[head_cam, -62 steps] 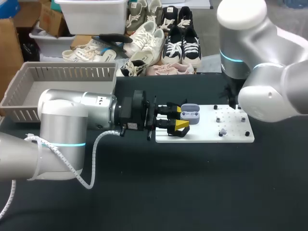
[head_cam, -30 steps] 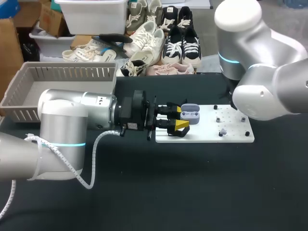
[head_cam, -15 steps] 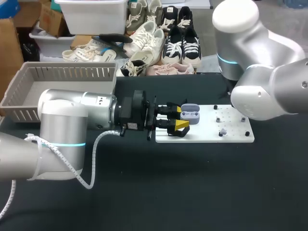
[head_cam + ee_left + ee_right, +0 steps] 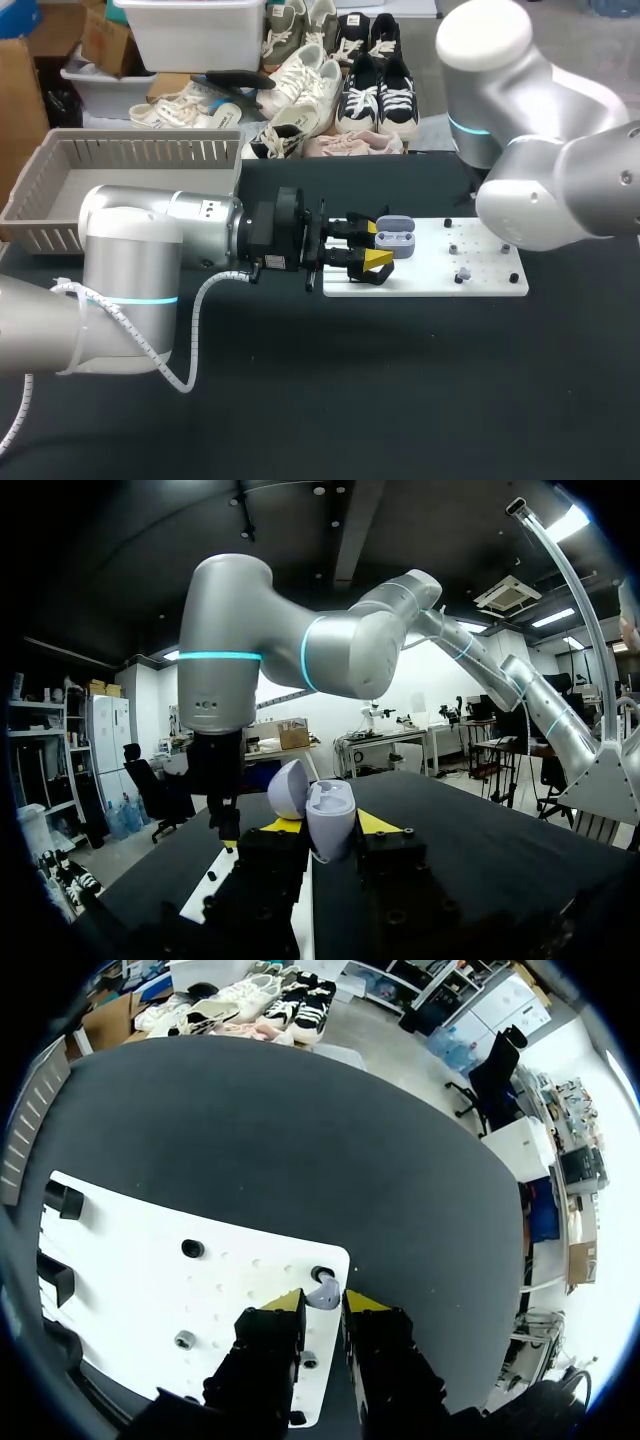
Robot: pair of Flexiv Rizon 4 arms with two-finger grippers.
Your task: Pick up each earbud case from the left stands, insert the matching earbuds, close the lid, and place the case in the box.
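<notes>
My left gripper (image 4: 374, 246) is shut on a lavender earbud case (image 4: 396, 236), held with its lid open above the left end of the white board (image 4: 480, 286). The left wrist view shows the open case (image 4: 326, 818) upright between the yellow tips of that gripper (image 4: 323, 826). My right gripper (image 4: 324, 1302) is down at a corner of the board (image 4: 140, 1280). A lavender earbud (image 4: 323, 1293) sits between its yellow tips, which stand close on either side with a sliver of gap. In the head view my right arm (image 4: 540, 190) hides its gripper.
A grey slatted basket (image 4: 60, 190) stands at the table's back left. The board carries small pegs (image 4: 192, 1249), black stands (image 4: 62, 1199) at its left end and another small piece (image 4: 462, 273). Dark tabletop lies in front of the board.
My right arm has shifted slightly to the left over the board, and its fingers have drawn closer together around the earbud. The left arm and case have stayed still.
</notes>
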